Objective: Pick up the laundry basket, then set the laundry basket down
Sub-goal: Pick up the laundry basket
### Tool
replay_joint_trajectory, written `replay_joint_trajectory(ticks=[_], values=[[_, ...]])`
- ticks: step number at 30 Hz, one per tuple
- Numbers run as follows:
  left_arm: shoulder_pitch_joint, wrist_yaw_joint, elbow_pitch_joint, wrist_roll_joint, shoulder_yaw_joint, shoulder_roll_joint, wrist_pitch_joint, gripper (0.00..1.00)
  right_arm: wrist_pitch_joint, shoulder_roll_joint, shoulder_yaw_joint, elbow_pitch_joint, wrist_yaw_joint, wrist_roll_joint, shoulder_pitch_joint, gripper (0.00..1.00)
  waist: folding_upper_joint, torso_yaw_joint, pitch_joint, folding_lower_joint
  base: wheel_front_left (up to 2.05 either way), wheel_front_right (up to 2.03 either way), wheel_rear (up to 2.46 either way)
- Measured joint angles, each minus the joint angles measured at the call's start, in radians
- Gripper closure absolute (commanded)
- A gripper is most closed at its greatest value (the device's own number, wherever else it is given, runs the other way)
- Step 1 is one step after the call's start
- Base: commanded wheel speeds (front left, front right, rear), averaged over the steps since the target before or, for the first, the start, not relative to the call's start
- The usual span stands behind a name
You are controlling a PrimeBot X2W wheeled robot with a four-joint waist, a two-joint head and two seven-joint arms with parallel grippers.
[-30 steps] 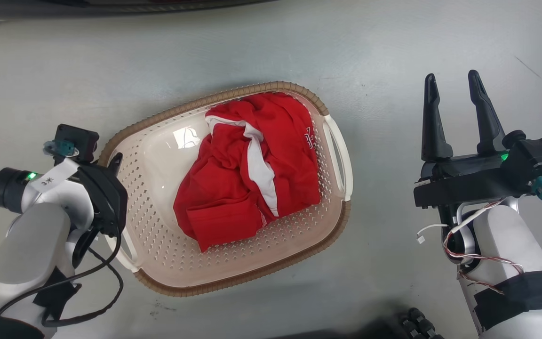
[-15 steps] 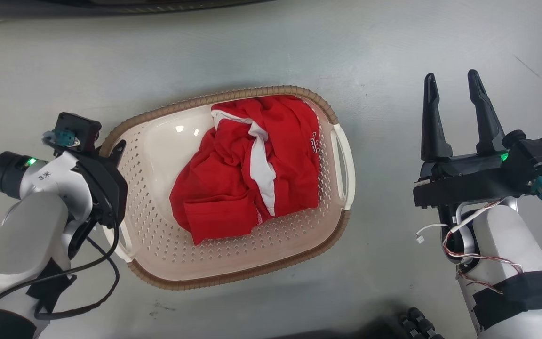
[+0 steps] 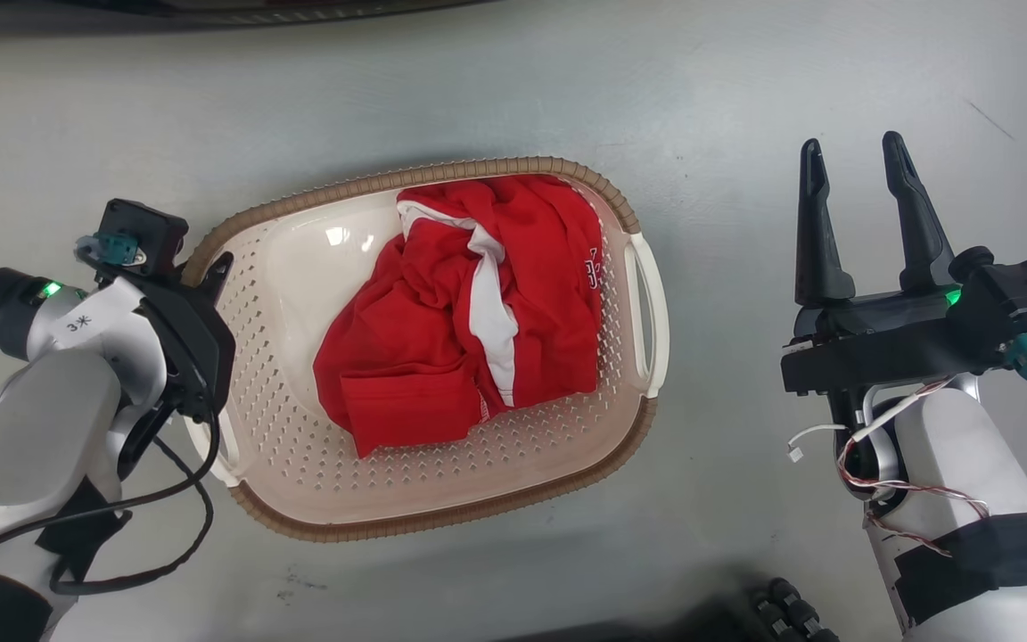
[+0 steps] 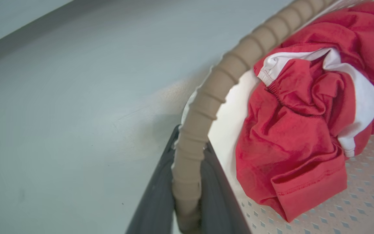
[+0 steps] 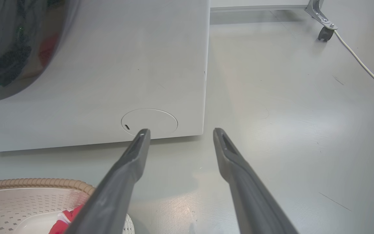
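While one claw holds the rim, the load sits off-centre

As the head view has it, the laundry basket (image 3: 299, 464) is over the grey floor (image 3: 513, 80), with the left claw (image 3: 210, 285) at its left rim; whether the base touches the floor I cannot tell. A red garment (image 3: 442, 357) is heaped toward the right handle (image 3: 647, 312), away from the grip, so I judge the basket wants to sag there. Carry it low and slow, wrist level, and land the base flat before letting go. The right claw (image 3: 850, 152) hovers well apart to the right, its prongs spread, holding nothing.

From the left wrist, both fingers (image 4: 154, 201) are clamped on the brown rim (image 4: 206, 97), one outside, one inside.

From the right wrist, a white washer (image 5: 93, 65) stands near the basket's far edge; a caster (image 5: 324, 32) and a pale cable (image 5: 362, 65) lie off at the floor's far right
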Motion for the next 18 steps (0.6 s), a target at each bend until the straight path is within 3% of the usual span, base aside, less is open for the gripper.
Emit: replay_joint_trajectory(ticks=[5, 6, 8, 18], values=[[-0.015, 0.000, 0.009, -0.012, -0.019, 0.004, -0.009, 1.00, 0.000, 0.002, -0.003, 0.000, 0.007, 0.000, 0.000, 0.00, 0.0000, -0.003, 0.003, 0.0000, 0.00, 0.00, 0.00], [-0.016, 0.000, 0.014, -0.019, -0.019, 0.003, -0.012, 0.76, 0.000, 0.002, -0.004, 0.000, 0.007, 0.000, 0.000, 0.00, 0.0000, -0.004, 0.003, 0.0001, 0.00, 0.00, 0.00], [-0.017, 0.000, 0.028, -0.022, -0.019, 0.001, -0.015, 0.00, 0.000, 0.003, -0.005, 0.000, 0.007, -0.002, 0.000, 0.00, 0.0001, -0.004, 0.004, 0.0000, 0.00, 0.00, 0.00], [-0.030, 0.001, 0.063, -0.065, -0.023, -0.017, -0.076, 0.00, 0.000, 0.005, -0.012, 0.008, 0.008, -0.020, 0.000, 0.00, 0.0001, 0.004, -0.005, 0.0001, 0.00, 0.00, 0.00]])
